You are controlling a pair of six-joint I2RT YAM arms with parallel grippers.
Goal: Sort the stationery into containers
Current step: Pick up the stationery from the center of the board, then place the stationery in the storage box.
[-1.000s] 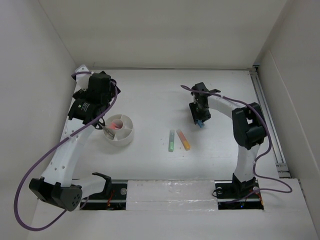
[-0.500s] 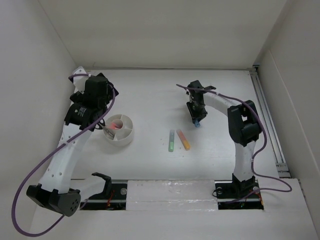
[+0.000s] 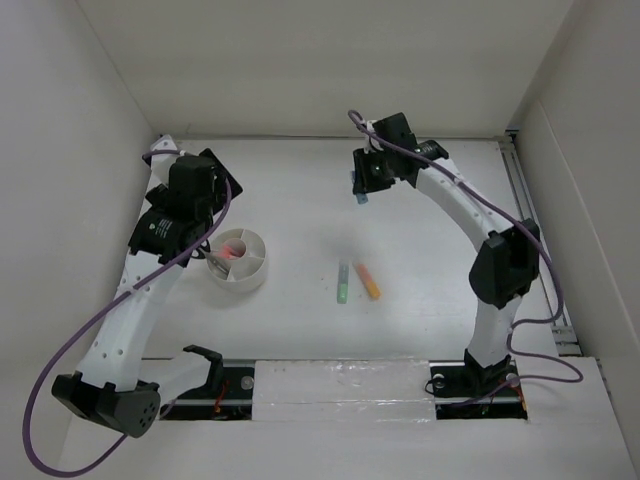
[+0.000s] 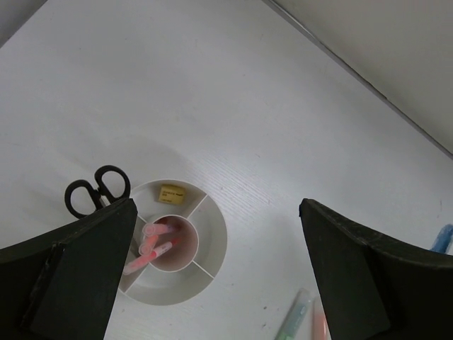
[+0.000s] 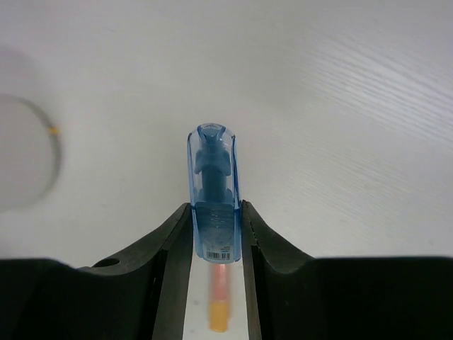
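Observation:
My right gripper (image 5: 214, 209) is shut on a blue marker (image 5: 212, 191), held off the table at the back centre (image 3: 361, 196). A green marker (image 3: 342, 282) and an orange marker (image 3: 367, 279) lie side by side mid-table. The round white tub (image 4: 216, 241) holds pink pens (image 4: 152, 241) in its centre cup and a tan eraser (image 4: 172, 193) in a back wedge. Black scissors handles (image 4: 95, 190) show at its left rim; the blades are hidden behind my finger. My left gripper (image 4: 216, 205) hangs wide open above the tub with nothing in it.
White walls close in the table on the left, back and right. A metal rail (image 3: 535, 240) runs along the right edge. Both arm bases stand at the near edge.
The right gripper closed on the blue marker, lifted it and swung it back and to the left. The left arm shifted only slightly.

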